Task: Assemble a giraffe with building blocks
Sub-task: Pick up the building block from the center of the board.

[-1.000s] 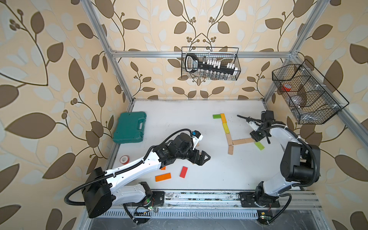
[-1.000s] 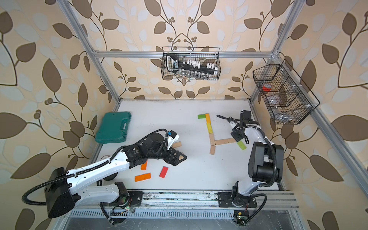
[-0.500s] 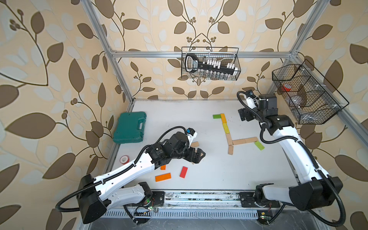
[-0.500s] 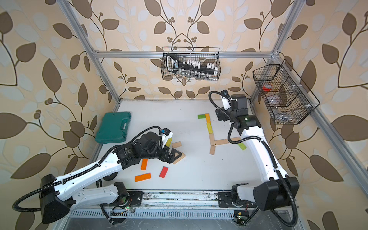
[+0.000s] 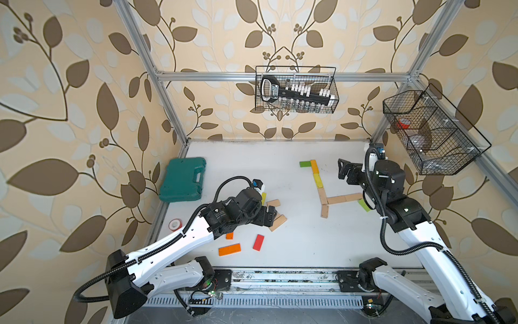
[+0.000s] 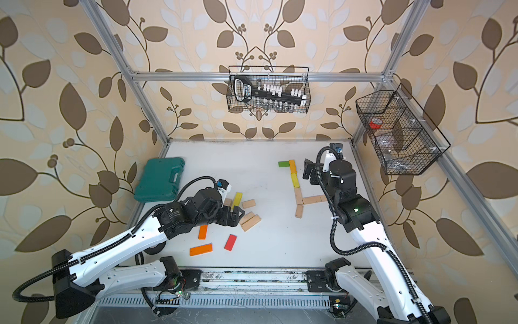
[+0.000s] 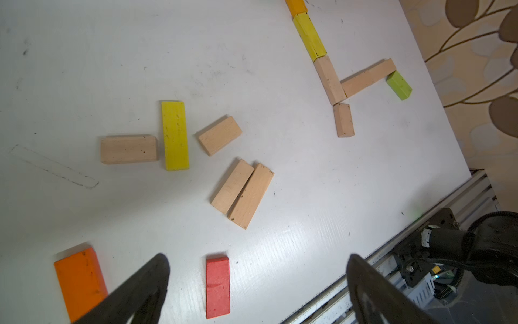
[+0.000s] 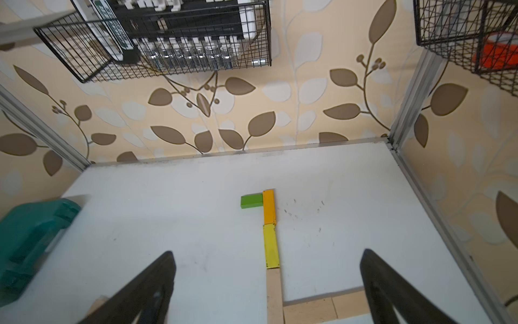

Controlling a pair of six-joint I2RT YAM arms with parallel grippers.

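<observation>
Since a second ago the right gripper [image 5: 342, 172] has lifted away from the lime plank [image 5: 364, 205] in a top view, jaws wide and empty. In the left wrist view the left gripper [image 7: 256, 258] gapes empty, with two beige planks [image 7: 242, 193] just ahead of its tips. They look like light, stiff wood, probably best pinched across the width.

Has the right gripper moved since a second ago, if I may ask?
Yes: the right gripper has moved away from the lime-green wooden block, towards the back wall.
</observation>
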